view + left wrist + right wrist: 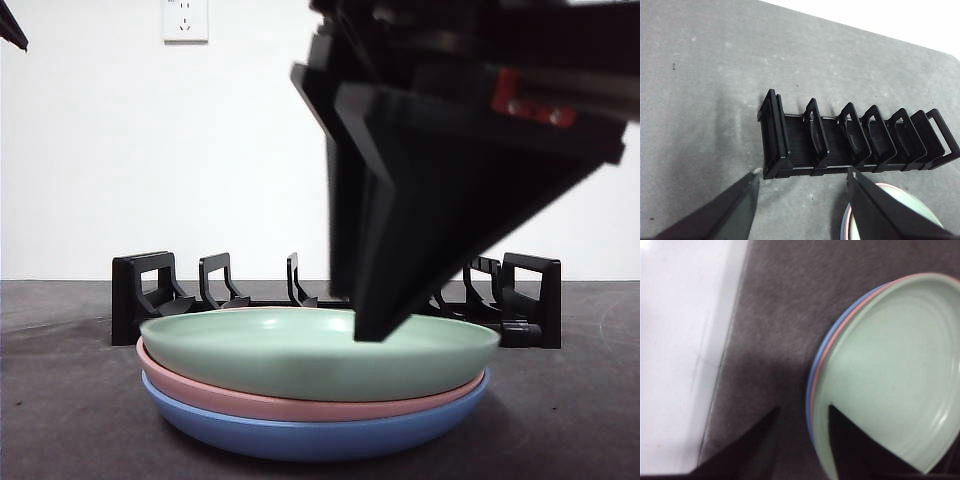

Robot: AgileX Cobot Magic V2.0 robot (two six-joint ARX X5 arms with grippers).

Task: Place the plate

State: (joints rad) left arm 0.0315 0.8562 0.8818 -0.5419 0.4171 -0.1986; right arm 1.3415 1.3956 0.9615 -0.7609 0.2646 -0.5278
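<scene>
**Let go of the green rim, then lift clear**

Top of a stack of three: green plate [300, 350] over pink plate [300, 405] over blue plate [310, 435], flat on the worktop [60, 400] just in front of the black slotted rack [150, 290], none of them in a slot.

Right gripper [802, 440] low at the stack's edge, fingers apart and empty, one over the green plate's inside, the other outside the rim above bare worktop. Probably the release of the green plate, the fingers still opening.

To do it well:
- Keep the outer finger beside the green lip alone, not down at the pink or blue edges, which lie tight beneath and could be caught together.
- Close squarely across the rim; a glancing pinch on a smooth, curved lip may slip.
- Lift straight up first, so the plates are not dragged along.

Left gripper [802, 182] above the rack, fingers apart, holding nothing; best kept out of the way.
</scene>
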